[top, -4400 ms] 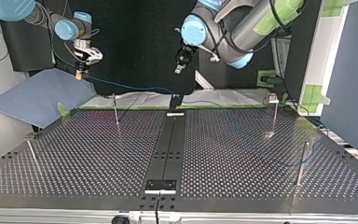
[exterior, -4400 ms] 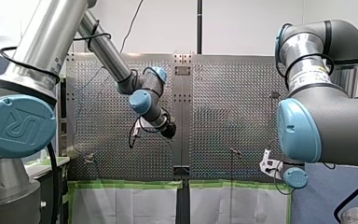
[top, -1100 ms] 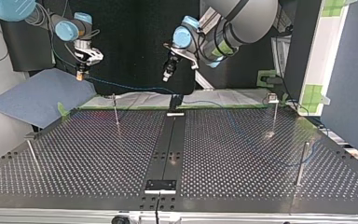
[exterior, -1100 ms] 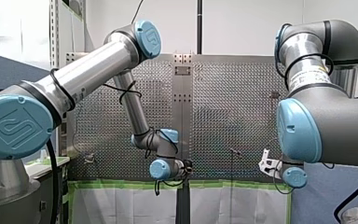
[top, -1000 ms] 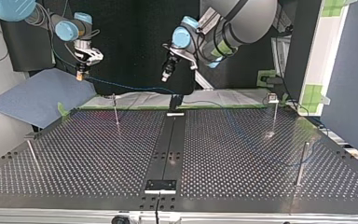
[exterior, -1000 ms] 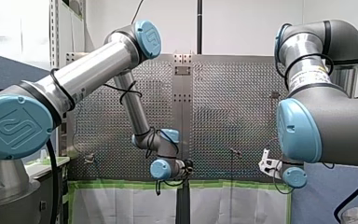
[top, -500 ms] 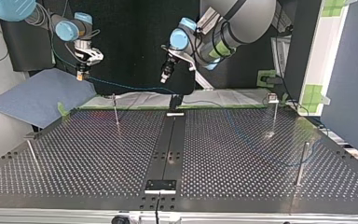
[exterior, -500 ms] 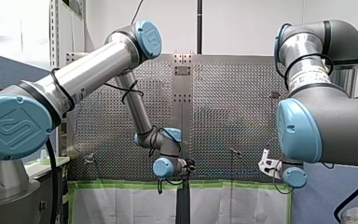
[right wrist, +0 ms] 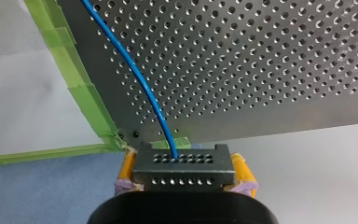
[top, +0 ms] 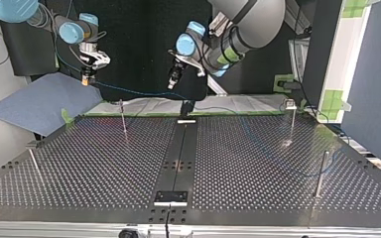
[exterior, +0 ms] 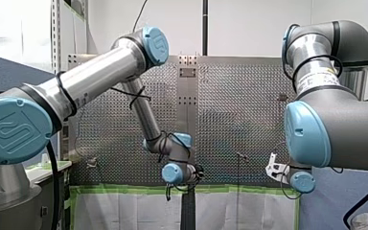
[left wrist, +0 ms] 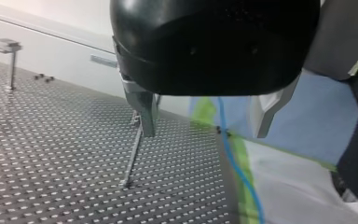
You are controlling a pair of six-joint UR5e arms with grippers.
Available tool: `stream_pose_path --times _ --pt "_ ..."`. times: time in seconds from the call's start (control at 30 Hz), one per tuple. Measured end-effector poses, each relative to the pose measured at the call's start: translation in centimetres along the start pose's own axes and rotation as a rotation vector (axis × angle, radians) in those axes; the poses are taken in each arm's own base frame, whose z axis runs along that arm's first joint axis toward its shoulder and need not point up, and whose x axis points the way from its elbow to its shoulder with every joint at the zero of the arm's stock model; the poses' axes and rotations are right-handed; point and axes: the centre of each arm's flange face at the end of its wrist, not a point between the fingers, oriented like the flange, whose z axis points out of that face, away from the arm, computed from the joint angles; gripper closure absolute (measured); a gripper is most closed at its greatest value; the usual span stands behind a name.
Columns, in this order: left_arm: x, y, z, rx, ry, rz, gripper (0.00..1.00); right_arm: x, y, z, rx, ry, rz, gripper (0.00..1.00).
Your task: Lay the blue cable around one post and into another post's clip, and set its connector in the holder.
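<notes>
In the right wrist view my right gripper [right wrist: 184, 179] is shut with its yellow pads on the black connector [right wrist: 182, 161]. The blue cable [right wrist: 135, 79] leaves the connector and runs over the table's edge. At the top view's left this gripper [top: 85, 79] hangs beyond the table's far edge, and the cable [top: 129, 91] sags from it toward the middle. My left gripper [top: 172, 82] hovers above that sag, open. In the left wrist view its metal fingers [left wrist: 142, 109] stand apart, and the cable [left wrist: 235, 168] passes below the gap between them.
Thin posts stand on the perforated table [top: 238, 163]: one far left [top: 123, 116], one near left [top: 33, 161], one with a clip far right [top: 292, 121], one near right [top: 320, 173]. Black brackets sit on the centre strip [top: 170, 197]. Green tape [right wrist: 79, 93] lines the edge.
My left arm has swung its gripper a little toward the top view's left, closer over the hanging cable. My right arm and the connector have not moved.
</notes>
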Motion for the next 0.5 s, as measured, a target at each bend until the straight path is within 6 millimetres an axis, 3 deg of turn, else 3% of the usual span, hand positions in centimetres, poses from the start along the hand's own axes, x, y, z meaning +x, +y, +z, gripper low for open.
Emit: stream_pose_path --times 0.5 --pt "4.4 0.0 2.1 -0.035 0.083 0.008 0.00 0.0 -0.1 0.0 0.001 -0.001 0.000 1.00"
